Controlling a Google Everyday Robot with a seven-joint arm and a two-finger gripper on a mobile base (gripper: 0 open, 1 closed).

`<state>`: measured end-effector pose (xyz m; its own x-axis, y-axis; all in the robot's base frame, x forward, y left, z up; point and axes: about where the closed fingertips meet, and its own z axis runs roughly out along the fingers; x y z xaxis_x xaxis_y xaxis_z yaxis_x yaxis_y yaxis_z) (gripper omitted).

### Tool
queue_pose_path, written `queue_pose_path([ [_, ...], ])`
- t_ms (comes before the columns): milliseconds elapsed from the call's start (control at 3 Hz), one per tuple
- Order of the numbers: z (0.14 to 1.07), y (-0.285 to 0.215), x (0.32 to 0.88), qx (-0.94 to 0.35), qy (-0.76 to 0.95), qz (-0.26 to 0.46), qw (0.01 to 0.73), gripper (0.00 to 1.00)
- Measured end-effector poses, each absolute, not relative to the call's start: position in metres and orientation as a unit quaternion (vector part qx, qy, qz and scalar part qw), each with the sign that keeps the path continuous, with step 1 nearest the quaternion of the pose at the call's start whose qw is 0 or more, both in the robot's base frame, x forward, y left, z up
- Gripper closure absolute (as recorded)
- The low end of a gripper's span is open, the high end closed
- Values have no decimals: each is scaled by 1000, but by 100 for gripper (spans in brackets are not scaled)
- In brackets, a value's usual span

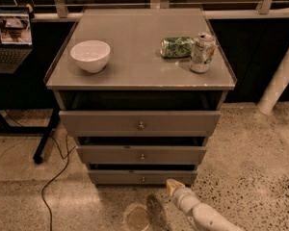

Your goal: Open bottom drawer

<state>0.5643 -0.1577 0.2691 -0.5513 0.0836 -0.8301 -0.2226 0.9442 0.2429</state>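
Note:
The grey cabinet (139,76) has three drawers. The bottom drawer (120,178) is the lowest, narrowest front, with a small round silver knob (143,179) at its centre. It looks pushed in like the two above. My white arm comes up from the bottom right. Its gripper (173,186) sits just below the right half of the bottom drawer's front, to the right of the knob and apart from it.
On the cabinet top stand a white bowl (90,55), an upright can (202,52) and a green can on its side (177,46). A laptop (9,37) on a black stand is at the left, with a cable (53,177) on the speckled floor. A white post (279,81) is at the right.

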Motion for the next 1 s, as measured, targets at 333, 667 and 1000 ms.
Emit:
queue_pose_path([
  [333, 269, -158, 564, -40, 866, 162, 472, 100],
  [667, 265, -162, 576, -23, 858, 154, 489, 100],
  [1000, 260, -168, 601, -2, 848, 146, 509, 100],
])
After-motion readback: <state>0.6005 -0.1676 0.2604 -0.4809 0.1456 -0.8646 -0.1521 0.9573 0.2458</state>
